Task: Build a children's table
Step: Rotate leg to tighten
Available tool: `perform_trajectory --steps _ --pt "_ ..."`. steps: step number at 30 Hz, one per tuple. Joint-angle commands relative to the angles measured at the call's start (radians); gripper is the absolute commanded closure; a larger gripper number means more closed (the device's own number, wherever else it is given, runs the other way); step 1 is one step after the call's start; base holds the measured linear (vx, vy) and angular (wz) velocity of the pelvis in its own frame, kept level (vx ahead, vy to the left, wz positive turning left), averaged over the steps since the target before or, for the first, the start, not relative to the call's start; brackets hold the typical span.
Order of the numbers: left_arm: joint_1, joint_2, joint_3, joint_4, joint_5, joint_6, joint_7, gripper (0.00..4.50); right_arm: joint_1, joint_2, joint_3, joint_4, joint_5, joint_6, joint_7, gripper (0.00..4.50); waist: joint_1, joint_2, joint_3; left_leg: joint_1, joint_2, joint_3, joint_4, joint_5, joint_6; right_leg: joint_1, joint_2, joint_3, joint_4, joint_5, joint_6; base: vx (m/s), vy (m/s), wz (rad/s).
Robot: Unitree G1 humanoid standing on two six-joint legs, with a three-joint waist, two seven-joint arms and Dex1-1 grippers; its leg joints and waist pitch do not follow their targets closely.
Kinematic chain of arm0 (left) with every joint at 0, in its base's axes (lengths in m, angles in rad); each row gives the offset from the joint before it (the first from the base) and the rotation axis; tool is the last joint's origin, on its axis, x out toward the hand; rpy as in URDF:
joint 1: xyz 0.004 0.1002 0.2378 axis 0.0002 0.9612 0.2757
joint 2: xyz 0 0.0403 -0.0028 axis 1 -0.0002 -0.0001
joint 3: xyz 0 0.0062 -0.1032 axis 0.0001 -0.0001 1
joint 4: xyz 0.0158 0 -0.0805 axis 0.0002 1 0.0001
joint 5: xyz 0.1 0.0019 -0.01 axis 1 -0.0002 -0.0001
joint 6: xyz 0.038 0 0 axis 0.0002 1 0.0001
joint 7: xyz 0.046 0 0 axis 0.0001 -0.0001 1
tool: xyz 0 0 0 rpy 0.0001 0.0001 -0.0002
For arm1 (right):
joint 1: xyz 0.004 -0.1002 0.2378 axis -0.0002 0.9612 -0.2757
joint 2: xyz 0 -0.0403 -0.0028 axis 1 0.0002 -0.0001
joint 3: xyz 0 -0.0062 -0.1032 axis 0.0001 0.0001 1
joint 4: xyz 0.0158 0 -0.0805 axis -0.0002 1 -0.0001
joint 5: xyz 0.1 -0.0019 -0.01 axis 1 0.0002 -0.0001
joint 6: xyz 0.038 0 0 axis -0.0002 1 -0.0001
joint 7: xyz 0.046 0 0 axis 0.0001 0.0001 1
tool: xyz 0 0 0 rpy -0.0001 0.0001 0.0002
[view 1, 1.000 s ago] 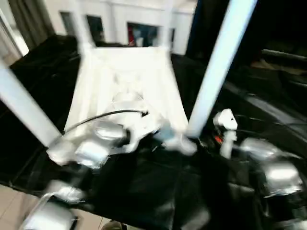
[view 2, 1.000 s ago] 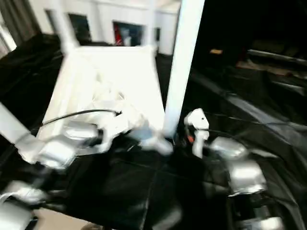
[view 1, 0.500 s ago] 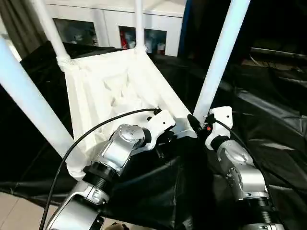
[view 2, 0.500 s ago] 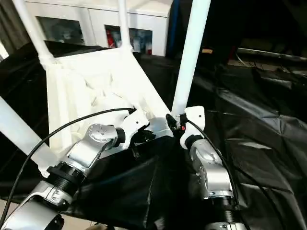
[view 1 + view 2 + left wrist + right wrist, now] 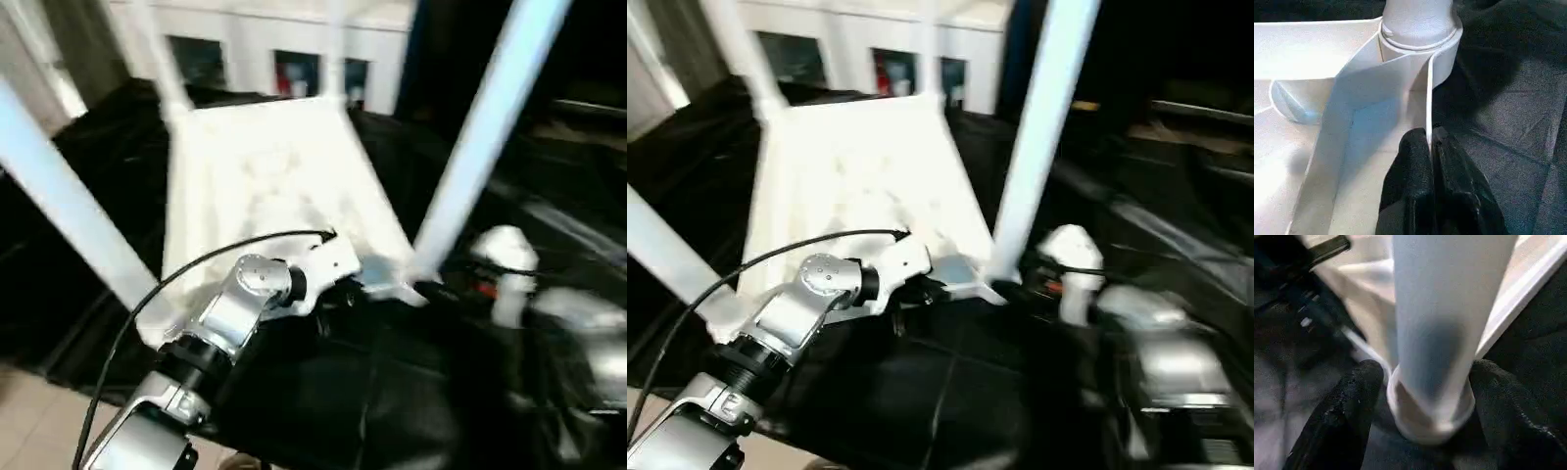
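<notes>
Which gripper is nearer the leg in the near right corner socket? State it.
Right. The right gripper straddles that leg just above its socket, one finger on each side. The left gripper is clamped on the tabletop's rim, a little short of that socket.

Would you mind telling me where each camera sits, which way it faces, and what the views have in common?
Left and right eye views: on the head, facing forward and down at the upturned tabletop with its legs standing up, over both silver forearms.
Left wrist view: on the left arm, looking along the left gripper, shut on the tabletop's rim.
Right wrist view: on the right arm, looking along the right gripper, whose fingers flank a leg.
Shared: both wrist views show a corner socket holding a leg.
</notes>
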Motion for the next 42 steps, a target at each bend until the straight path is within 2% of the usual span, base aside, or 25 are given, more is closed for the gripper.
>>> perform_trajectory --steps 1,4,9,12,14,16,17,18,20,21,22,23,24,25,26,27,28,29,31,32,33,35,39,41,42 --pt "0.006 0.006 0.015 0.043 -0.007 -0.015 0.027 4.5 0.019 -0.008 0.027 -0.027 0.034 0.019 0.08 1.48 -0.001 -0.036 -0.047 -0.003 0.036 -0.009 -0.047 -0.178 0.133 0.035 -0.044 0.033 -0.073 -0.268 -0.222 0.0 0.0 0.0" --pt "0.005 0.015 0.015 0.04 -0.011 -0.021 0.016 4.5 0.02 -0.043 -0.001 -0.026 0.052 0.024 0.094 1.48 -0.004 -0.036 -0.049 -0.004 0.035 -0.013 -0.047 -0.189 0.126 0.036 -0.046 0.028 -0.074 -0.307 -0.207 0.0 0.0 0.0" --pt "0.012 0.028 0.014 0.039 -0.02 -0.039 0.005 4.5 0.072 -0.136 -0.038 -0.063 0.11 0.083 0.174 1.48 -0.012 -0.038 -0.044 -0.011 0.036 -0.018 -0.051 -0.22 0.117 0.035 -0.045 0.026 -0.08 -0.372 -0.185 0.0 0.0 0.0" --pt "0.018 0.027 0.012 0.041 -0.023 -0.082 -0.002 4.5 0.087 -0.135 -0.03 -0.093 0.116 0.094 0.184 1.48 -0.015 -0.037 -0.043 -0.011 0.035 -0.018 -0.05 -0.23 0.114 0.033 -0.044 0.027 -0.084 -0.394 -0.17 0.0 0.0 0.0" --pt "0.028 0.013 0.034 0.01 -0.061 -0.045 -0.013 4.5 0.085 -0.104 -0.017 -0.125 0.131 0.103 0.166 1.48 -0.016 -0.034 -0.043 -0.009 0.035 -0.017 -0.05 -0.227 0.109 0.031 -0.046 0.026 -0.086 -0.408 -0.17 0.0 0.0 0.0" --pt "0.038 0.011 0.046 -0.032 -0.093 -0.002 -0.033 4.06 0.082 -0.078 -0.003 -0.151 0.153 0.117 0.147 1.39 -0.017 -0.036 -0.043 -0.011 0.034 -0.018 -0.052 -0.225 0.107 0.031 -0.045 0.025 -0.086 -0.419 -0.166 0.0 0.0 0.0" --pt "0.042 0.013 0.048 -0.049 -0.102 0.011 -0.04 4.06 0.08 -0.07 0.003 -0.16 0.162 0.123 0.141 1.39 -0.016 -0.033 -0.044 -0.008 0.036 -0.019 -0.052 -0.219 0.104 0.031 -0.047 0.026 -0.086 -0.42 -0.17 0.0 0.0 0.0" --pt "0.044 0.013 0.049 -0.057 -0.106 0.016 -0.042 4.06 0.08 -0.066 0.008 -0.164 0.167 0.124 0.139 1.39 -0.013 -0.033 -0.051 -0.008 0.037 -0.018 -0.048 -0.182 0.106 0.033 -0.047 0.026 -0.076 -0.355 -0.192 0.0 0.0 0.0" --pt "0.051 0.021 0.053 -0.081 -0.109 0.034 -0.04 3.83 0.083 -0.052 0.03 -0.181 0.171 0.132 0.14 1.39 -0.012 -0.031 -0.054 -0.007 0.039 -0.016 -0.045 -0.16 0.115 0.032 -0.042 0.026 -0.069 -0.28 -0.216 0.0 0.0 0.0" --pt "0.054 0.028 0.053 -0.092 -0.107 0.037 -0.037 3.67 0.084 -0.044 0.038 -0.188 0.17 0.135 0.142 1.39 -0.008 -0.024 -0.057 -0.008 0.041 -0.017 -0.042 -0.131 0.131 0.035 -0.042 0.025 -0.059 -0.204 -0.238 0.0 0.0 0.0" --pt "0.056 0.036 0.054 -0.104 -0.105 0.049 -0.036 3.67 0.082 -0.036 0.045 -0.188 0.165 0.136 0.138 1.39 -0.008 -0.024 -0.057 -0.008 0.041 -0.017 -0.042 -0.131 0.131 0.035 -0.042 0.025 -0.059 -0.204 -0.238 0.0 0.0 0.0" --pt "0.059 0.05 0.058 -0.125 -0.098 0.069 -0.031 3.59 0.078 -0.023 0.052 -0.187 0.161 0.136 0.136 1.39 -0.008 -0.025 -0.064 -0.007 0.044 -0.017 -0.036 -0.072 0.149 0.036 -0.038 0.023 -0.041 -0.078 -0.269 0.0 0.0 0.0" --pt "0.06 0.065 0.064 -0.147 -0.094 0.094 -0.028 3.59 0.072 -0.012 0.058 -0.185 0.157 0.138 0.13 1.39 -0.008 -0.026 -0.067 -0.006 0.043 -0.015 -0.03 -0.038 0.165 0.036 -0.036 0.023 -0.033 -0.008 -0.289 0.0 0.0 0.0" --pt "0.062 0.084 0.075 -0.176 -0.092 0.126 -0.029 3.35 0.065 0.0 0.065 -0.184 0.156 0.14 0.124 1.39 -0.007 -0.028 -0.074 -0.007 0.042 -0.015 -0.023 0.011 0.185 0.04 -0.037 0.023 -0.023 0.063 -0.307 0.0 0.0 0.0" --pt "0.063 0.103 0.095 -0.204 -0.096 0.162 -0.026 3.24 0.058 0.011 0.073 -0.184 0.153 0.14 0.118 1.39 -0.007 -0.028 -0.074 -0.007 0.042 -0.015 -0.023 0.011 0.185 0.04 -0.037 0.023 -0.023 0.063 -0.307 0.0 0.0 0.0" --pt "0.068 0.13 0.124 -0.244 -0.116 0.206 -0.027 3.2 0.045 0.026 0.083 -0.176 0.148 0.134 0.099 1.39 -0.008 -0.026 -0.07 -0.013 0.039 -0.013 -0.02 0.04 0.208 0.038 -0.038 0.022 -0.019 0.1 -0.322 0.0 0.0 0.0" --pt "0.068 0.13 0.124 -0.244 -0.116 0.206 -0.027 3.16 0.045 0.026 0.083 -0.176 0.148 0.134 0.099 1.39 -0.009 -0.03 -0.07 -0.013 0.038 -0.012 -0.02 0.024 0.204 0.039 -0.04 0.021 -0.02 0.079 -0.324 0.0 0.0 0.0" --pt "0.071 0.14 0.133 -0.258 -0.128 0.217 -0.029 3.07 0.04 0.032 0.086 -0.17 0.145 0.13 0.09 1.39 -0.009 -0.027 -0.065 -0.012 0.039 -0.011 -0.024 -0.028 0.186 0.037 -0.042 0.022 -0.028 0.0 -0.319 0.0 0.0 0.0" --pt "0.092 0.156 0.169 -0.308 -0.174 0.259 -0.032 2.91 0.022 0.05 0.09 -0.149 0.135 0.117 0.06 1.39 -0.009 -0.029 -0.055 -0.008 0.042 -0.01 -0.031 -0.135 0.12 0.034 -0.045 0.025 -0.041 -0.165 -0.292 0.0 0.0 0.0" --pt "0.1 0.161 0.18 -0.328 -0.191 0.277 -0.032 2.79 0.017 0.056 0.09 -0.144 0.132 0.115 0.051 1.39 -0.009 -0.029 -0.055 -0.008 0.042 -0.01 -0.031 -0.135 0.12 0.034 -0.045 0.025 -0.041 -0.165 -0.292 -0.06 -0.019 0.01" --pt "0.134 0.177 0.204 -0.399 -0.241 0.323 -0.048 2.73 0.002 0.078 0.089 -0.126 0.12 0.105 0.02 1.39 -0.009 -0.03 -0.054 -0.004 0.043 -0.011 -0.035 -0.182 0.074 0.03 -0.044 0.027 -0.044 -0.234 -0.271 0.0 0.0 0.0" --pt "0.168 0.186 0.217 -0.466 -0.28 0.36 -0.063 2.61 -0.011 0.099 0.087 -0.106 0.108 0.094 -0.008 1.39 -0.01 -0.031 -0.051 -0.004 0.044 -0.012 -0.039 -0.199 0.051 0.027 -0.043 0.027 -0.045 -0.264 -0.252 0.0 0.0 0.0" --pt "0.238 0.172 0.231 -0.579 -0.349 0.41 -0.068 2.28 -0.052 0.158 0.091 -0.034 0.07 0.061 -0.093 1.39 -0.012 -0.031 -0.049 -0.004 0.041 -0.011 -0.041 -0.197 0.036 0.023 -0.038 0.029 -0.048 -0.257 -0.236 0.0 0.0 0.0" --pt "0.249 0.141 0.229 -0.567 -0.324 0.372 -0.022 1.97 -0.076 0.186 0.095 0.003 0.048 0.045 -0.144 1.39 -0.012 -0.037 -0.046 -0.004 0.039 -0.009 -0.039 -0.199 0.038 0.02 -0.035 0.031 -0.05 -0.252 -0.226 0.0 0.0 0.0" --pt "0.252 0.128 0.228 -0.565 -0.314 0.364 0.006 1.92 -0.089 0.2 0.096 0.021 0.034 0.035 -0.174 1.39 -0.014 -0.035 -0.047 -0.005 0.037 -0.009 -0.039 -0.201 0.035 0.019 -0.035 0.031 -0.05 -0.254 -0.224 0.0 0.0 0.0"
